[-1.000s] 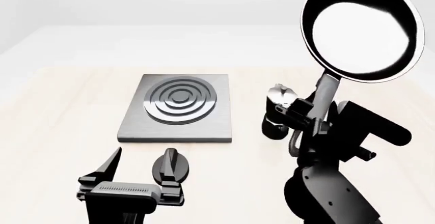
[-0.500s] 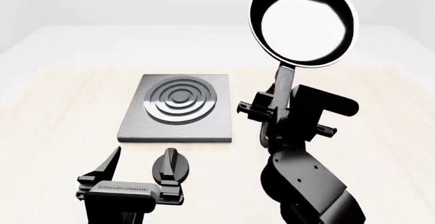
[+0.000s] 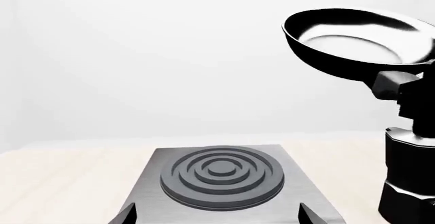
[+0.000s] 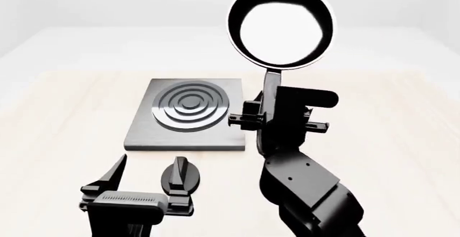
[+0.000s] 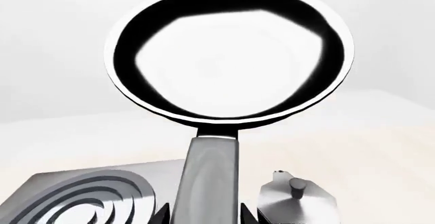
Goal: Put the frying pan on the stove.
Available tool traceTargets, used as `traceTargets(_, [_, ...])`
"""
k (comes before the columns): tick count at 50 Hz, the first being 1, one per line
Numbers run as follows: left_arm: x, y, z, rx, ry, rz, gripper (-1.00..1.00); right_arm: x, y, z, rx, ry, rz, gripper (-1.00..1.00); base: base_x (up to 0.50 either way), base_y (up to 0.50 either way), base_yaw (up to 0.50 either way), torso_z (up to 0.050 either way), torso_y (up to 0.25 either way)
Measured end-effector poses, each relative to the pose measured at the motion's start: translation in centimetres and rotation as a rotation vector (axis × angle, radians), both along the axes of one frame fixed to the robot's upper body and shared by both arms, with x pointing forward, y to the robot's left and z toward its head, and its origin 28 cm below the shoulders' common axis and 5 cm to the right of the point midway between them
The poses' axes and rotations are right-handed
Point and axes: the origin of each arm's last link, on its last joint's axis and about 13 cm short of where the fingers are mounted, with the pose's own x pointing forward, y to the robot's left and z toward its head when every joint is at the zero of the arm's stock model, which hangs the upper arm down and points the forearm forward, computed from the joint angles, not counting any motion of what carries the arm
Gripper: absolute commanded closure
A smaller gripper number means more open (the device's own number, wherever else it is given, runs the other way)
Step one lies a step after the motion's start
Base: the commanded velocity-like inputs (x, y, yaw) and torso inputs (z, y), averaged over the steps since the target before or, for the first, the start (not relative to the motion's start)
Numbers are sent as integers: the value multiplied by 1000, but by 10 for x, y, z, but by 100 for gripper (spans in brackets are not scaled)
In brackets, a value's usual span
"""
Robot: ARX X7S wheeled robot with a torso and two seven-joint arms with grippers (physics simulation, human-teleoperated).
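Moka pot (image 5: 296, 199) in both wrist views

Moka pot (image 5: 296, 198) base beyond right wrist view's edge.

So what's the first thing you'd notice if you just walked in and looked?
The frying pan, held high in the air by its handle in the right gripper, its pale inside shining. Below and to its left, the stove with dark rings lies flat on the table. A small black knob sits in front of the stove.
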Motion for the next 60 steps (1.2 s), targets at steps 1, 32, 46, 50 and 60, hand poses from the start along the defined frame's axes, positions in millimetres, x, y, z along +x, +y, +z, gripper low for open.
traceTargets(1, [0, 0, 0, 0, 0, 0, -100, 1, 1, -1, -6, 4, 6, 100, 0, 0, 0, 0, 0])
traceTargets(32, [0, 1, 1, 0, -7, 1, -100, 17, 14, -19, -145, 100, 194, 100, 0, 0, 0, 0, 2])
traceTargets(46, [0, 1, 1, 2, -7, 1, -100, 26, 8, -18, -207, 127, 271, 100, 0, 0, 0, 1, 1])
traceTargets(50, [0, 1, 1, 2, -7, 1, -100, 27, 6, -16, -224, 134, 300, 100, 0, 0, 0, 0, 3])
traceTargets(60, [0, 1, 1, 1, -8, 2, -100, 31, 3, -14, -216, 165, 388, 100, 0, 0, 0, 1, 2])
